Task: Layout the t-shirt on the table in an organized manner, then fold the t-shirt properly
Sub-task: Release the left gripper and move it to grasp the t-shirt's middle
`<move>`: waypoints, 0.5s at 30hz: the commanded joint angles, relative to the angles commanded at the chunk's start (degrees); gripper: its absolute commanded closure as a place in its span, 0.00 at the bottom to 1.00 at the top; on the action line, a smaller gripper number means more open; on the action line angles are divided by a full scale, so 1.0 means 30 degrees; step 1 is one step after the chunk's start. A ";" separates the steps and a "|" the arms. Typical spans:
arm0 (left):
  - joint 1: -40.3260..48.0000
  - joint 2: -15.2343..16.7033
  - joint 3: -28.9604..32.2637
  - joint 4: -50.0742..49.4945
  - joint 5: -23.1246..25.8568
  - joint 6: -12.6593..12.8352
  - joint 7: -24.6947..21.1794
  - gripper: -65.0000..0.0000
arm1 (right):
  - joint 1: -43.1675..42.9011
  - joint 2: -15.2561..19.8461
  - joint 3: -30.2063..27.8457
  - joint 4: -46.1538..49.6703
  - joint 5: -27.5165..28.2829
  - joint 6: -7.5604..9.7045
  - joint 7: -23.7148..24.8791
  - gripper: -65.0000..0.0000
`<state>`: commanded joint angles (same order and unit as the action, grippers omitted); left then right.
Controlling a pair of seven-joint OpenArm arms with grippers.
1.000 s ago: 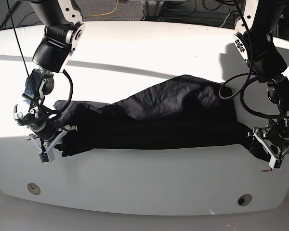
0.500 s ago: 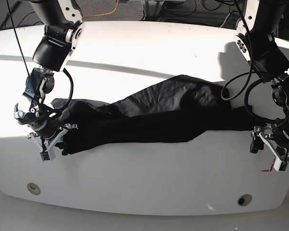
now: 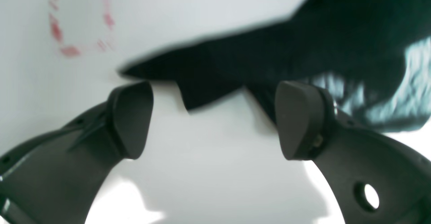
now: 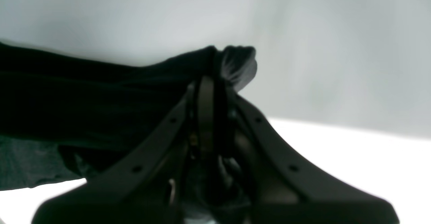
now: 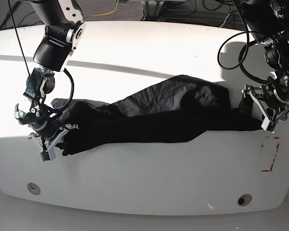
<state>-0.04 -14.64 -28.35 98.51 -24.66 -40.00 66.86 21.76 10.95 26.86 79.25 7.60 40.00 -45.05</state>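
Black t-shirt point(image 5: 154, 115) bunched across the white tabletop point(image 5: 135, 48), right fingers point(image 4: 215, 82) still pinching its end, left gripper point(image 5: 265, 108) – fingers wide, empty – now raised off the red dashed mark point(image 5: 269, 154).

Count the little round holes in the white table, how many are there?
2. One hole is near the front edge of the table on the base view's left; the other hole is near the front edge on its right. The t-shirt might hide more.
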 joint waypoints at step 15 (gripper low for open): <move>0.1582 0.1846 0.1348 -0.2930 0.0029 0.0000 -0.1846 0.18 | -0.1172 -0.0029 0.0000 0.0440 0.0117 0.0000 0.0293 1.00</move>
<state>4.70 -9.10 -24.31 89.71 -24.57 -40.00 61.32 18.24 10.86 26.86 80.57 7.96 40.00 -44.18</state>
